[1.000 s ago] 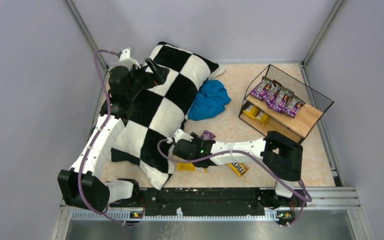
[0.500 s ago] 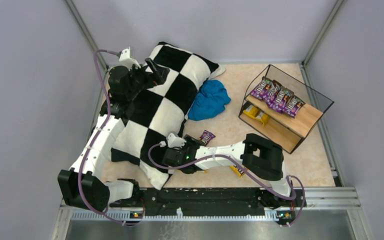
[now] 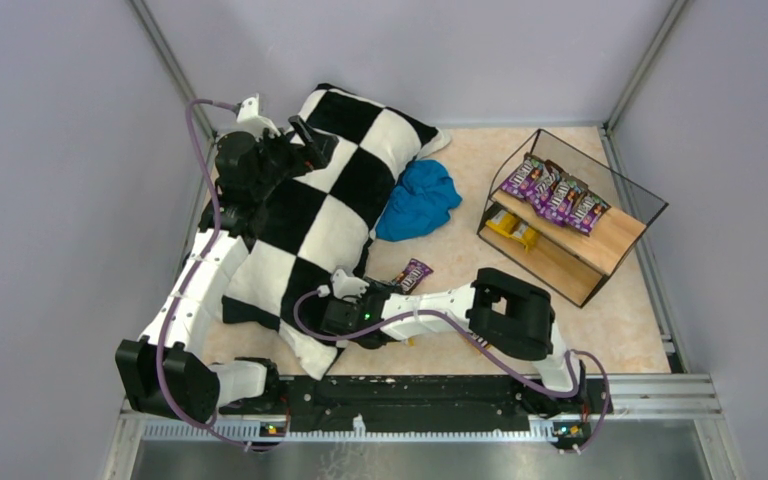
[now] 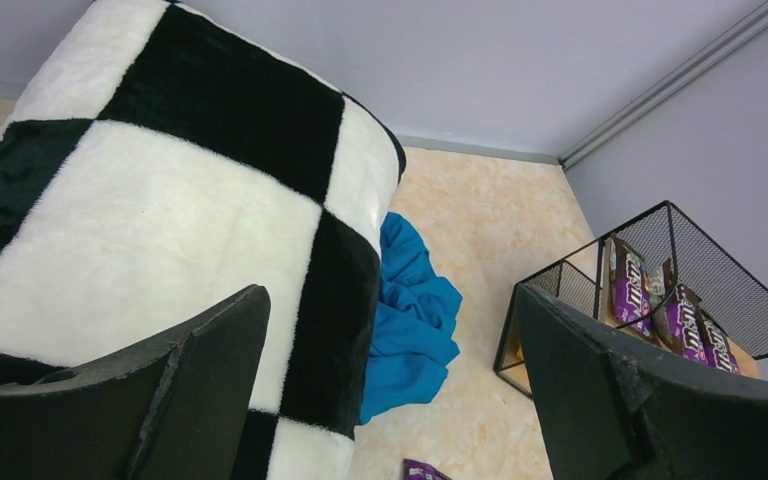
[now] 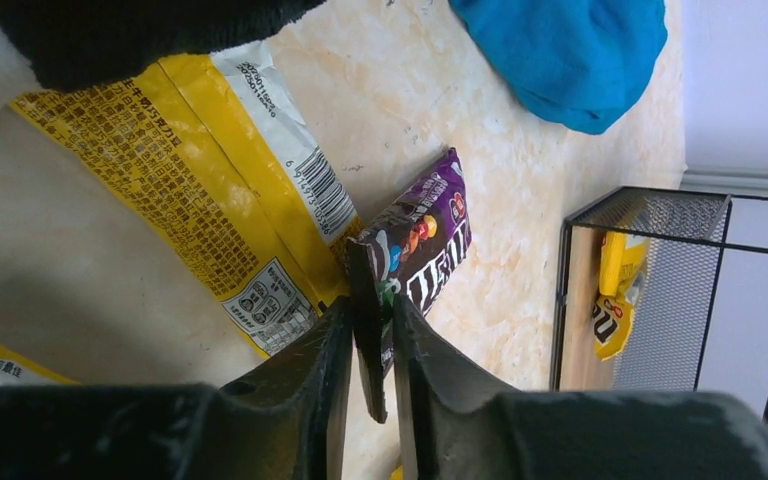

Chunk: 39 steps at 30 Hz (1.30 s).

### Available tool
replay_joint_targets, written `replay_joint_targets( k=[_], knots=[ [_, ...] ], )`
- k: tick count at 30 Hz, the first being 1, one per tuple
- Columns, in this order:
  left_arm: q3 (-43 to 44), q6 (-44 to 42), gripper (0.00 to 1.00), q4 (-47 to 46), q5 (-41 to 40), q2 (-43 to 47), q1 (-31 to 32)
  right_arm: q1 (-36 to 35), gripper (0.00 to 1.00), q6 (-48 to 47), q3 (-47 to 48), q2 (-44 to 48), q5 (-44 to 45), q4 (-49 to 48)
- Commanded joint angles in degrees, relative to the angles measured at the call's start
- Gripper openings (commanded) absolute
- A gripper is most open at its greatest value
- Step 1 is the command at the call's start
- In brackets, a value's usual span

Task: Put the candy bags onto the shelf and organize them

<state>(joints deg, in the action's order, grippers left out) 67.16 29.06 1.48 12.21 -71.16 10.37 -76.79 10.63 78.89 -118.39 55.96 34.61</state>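
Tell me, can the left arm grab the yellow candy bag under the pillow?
Probably not. The left gripper hangs open over the far end of the pillow, while the right arm covers the yellow candy bag tucked under its near corner.

Lab cell (grey panels (image 3: 50,150), aluminium rails (image 3: 680,392))

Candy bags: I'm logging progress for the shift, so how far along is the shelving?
Done: several purple bags line the shelf top board, two yellow bags below. In hand: the right gripper is shut on a loose purple bag. Left: shelving it, plus the unshelved yellow bags on the table.
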Motion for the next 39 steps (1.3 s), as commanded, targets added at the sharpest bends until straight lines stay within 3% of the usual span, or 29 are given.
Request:
replay_joint_targets(
  k=[1,6,10,14,20,28,32,39],
  knots=[
    [-0.1,0.5,0.99,-3.1,0.7,-0.3,-0.4,-0.7,0.18,0.5,2.5,0.8,2.6,0.3],
    [-0.1,0.6,0.98,-3.1,0.7,-0.2,-0.4,-0.7,0.0,1.1,1.2,4.2,6.5,1.7],
    [-0.2,0.6,0.98,-3.1,0.7,-0.1,-0.5,-0.6,0.0,-1.4,-4.1,10.8,12.6,-0.7],
    [-0.1,0.6,0.98,-3.1,0.6,0.1,-0.5,0.9,0.0,-11.8,-14.0,22.2,12.3,-11.2],
    [-0.1,0.5,0.98,-3.0,0.4,0.4,-0.5,6.0,0.0,-27.9,-23.3,45.6,-4.1,-15.7],
    [-0.2,0.8,0.98,-3.2,1.0,0.1,-0.5,8.9,0.0,-56.1,-25.2,66.9,3.6,-16.8],
    [-0.3,1.0,0.98,-3.3,1.2,0.0,-0.5,17.1,0.0,-60.1,-23.0,72.8,0.3,-10.2],
    [-0.4,1.0,0.98,-3.4,1.3,-0.4,-0.4,37.0,0.0,-68.1,-22.8,74.1,-0.7,-13.0]
  ],
)
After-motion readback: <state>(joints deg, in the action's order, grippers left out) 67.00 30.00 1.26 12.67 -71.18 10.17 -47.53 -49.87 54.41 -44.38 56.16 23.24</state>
